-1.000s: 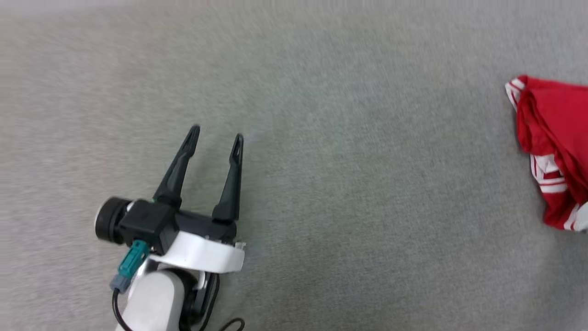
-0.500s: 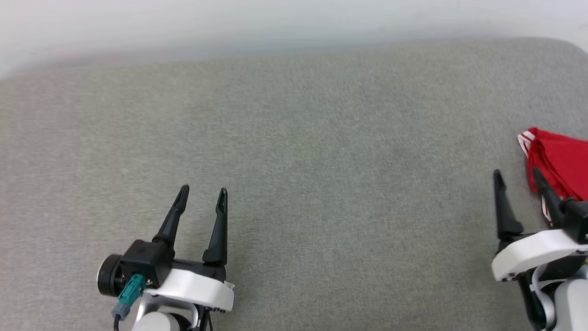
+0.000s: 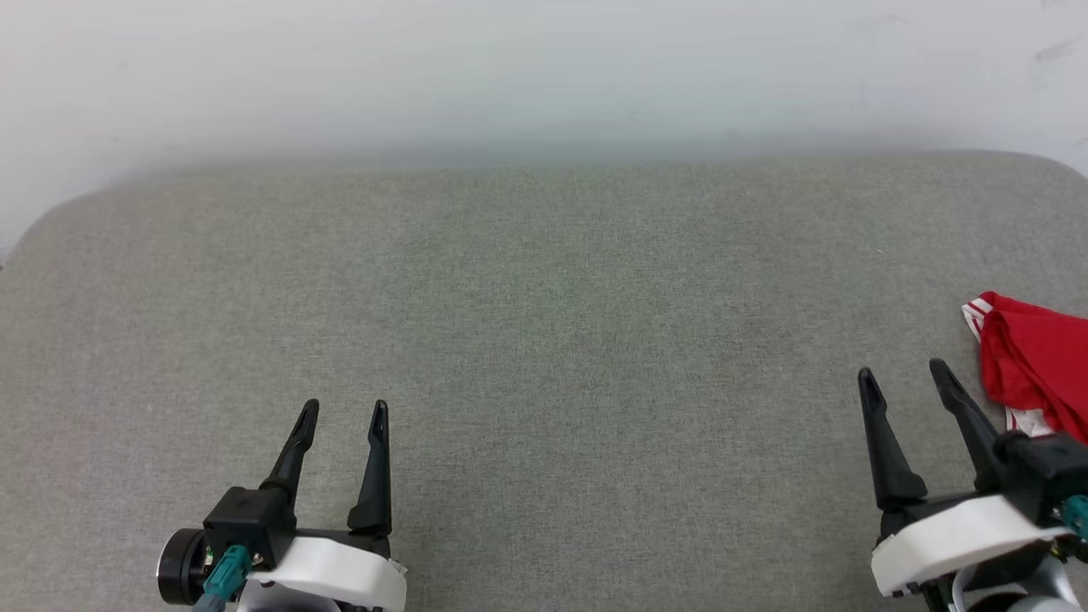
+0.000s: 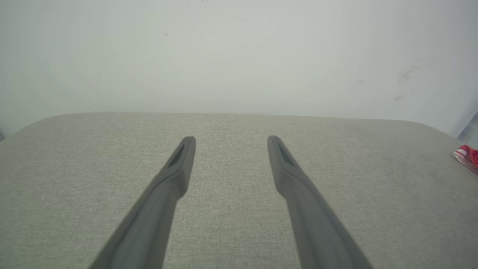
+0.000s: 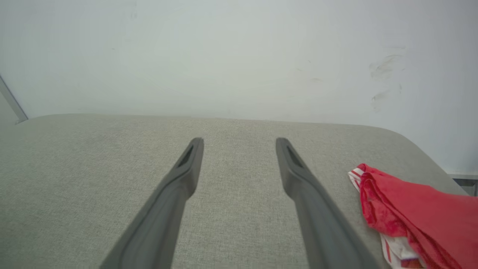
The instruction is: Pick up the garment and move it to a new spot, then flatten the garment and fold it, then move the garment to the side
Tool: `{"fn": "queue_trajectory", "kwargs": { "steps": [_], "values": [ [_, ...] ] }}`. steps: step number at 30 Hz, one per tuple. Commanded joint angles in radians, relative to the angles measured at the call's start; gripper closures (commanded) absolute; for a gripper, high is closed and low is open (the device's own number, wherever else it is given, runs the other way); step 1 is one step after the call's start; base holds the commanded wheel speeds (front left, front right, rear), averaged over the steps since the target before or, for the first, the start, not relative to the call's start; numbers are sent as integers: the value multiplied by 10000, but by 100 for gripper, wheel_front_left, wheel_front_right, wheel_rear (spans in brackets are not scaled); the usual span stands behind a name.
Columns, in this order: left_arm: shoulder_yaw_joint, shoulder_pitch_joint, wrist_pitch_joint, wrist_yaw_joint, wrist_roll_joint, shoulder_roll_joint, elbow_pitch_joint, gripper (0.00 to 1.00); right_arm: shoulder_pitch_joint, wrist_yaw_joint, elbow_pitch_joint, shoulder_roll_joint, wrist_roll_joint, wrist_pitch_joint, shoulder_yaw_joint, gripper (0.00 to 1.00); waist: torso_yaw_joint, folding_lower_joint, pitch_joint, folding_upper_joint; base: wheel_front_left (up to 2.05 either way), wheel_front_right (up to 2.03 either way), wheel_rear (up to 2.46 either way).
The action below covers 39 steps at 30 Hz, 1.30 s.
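A grey fabric surface (image 3: 544, 340) carries the bunched red garment (image 3: 1033, 365) at its right edge.

Soft even light, faint shadows

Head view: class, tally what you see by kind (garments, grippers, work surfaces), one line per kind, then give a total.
Garments: 1, the garment, bunched near the surface's right edge.
Grippers: 2, the left gripper and the right gripper, both open and holding nothing.
Work surfaces: 1, the grey cloth surface.
Total: 4
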Motion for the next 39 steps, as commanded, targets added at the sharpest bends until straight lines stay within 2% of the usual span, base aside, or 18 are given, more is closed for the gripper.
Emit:
{"fn": "queue_trajectory", "kwargs": {
  "steps": [1, 12, 28, 29, 32, 39],
  "values": [
    [-10, 95, -67, 26, 13, 40, -1, 0, 187, -8, -129, 53, 37, 22, -22, 0, 2, 1, -44, -1, 0, 0, 0],
    [18, 242, -69, 102, 196, 102, 129, 0, 840, -8, -1070, 178, -15, 458, -116, 0, -34, 1, -268, -1, 0, 0, 0],
    [-147, -79, -70, 136, 261, -18, 415, 0, 678, -8, -1103, 191, 164, 608, -51, 0, 20, 1, -302, -1, 0, 0, 0],
    [-160, 17, 6, 131, 234, -27, 416, 100, 740, 0, -1035, 153, 165, 619, -49, 100, 20, 1, -302, -1, 0, 0, 0],
    [-206, 146, 45, 123, 156, -69, 659, 100, 806, 0, -770, 154, 243, 620, -22, 100, 21, 1, -304, -1, 0, 0, 0],
    [23, 27, 382, -21, -1241, -115, 759, 100, 636, 0, -401, 64, 1804, 585, 31, 100, 35, 1, -332, -1, 0, 0, 0]
  ]
}}
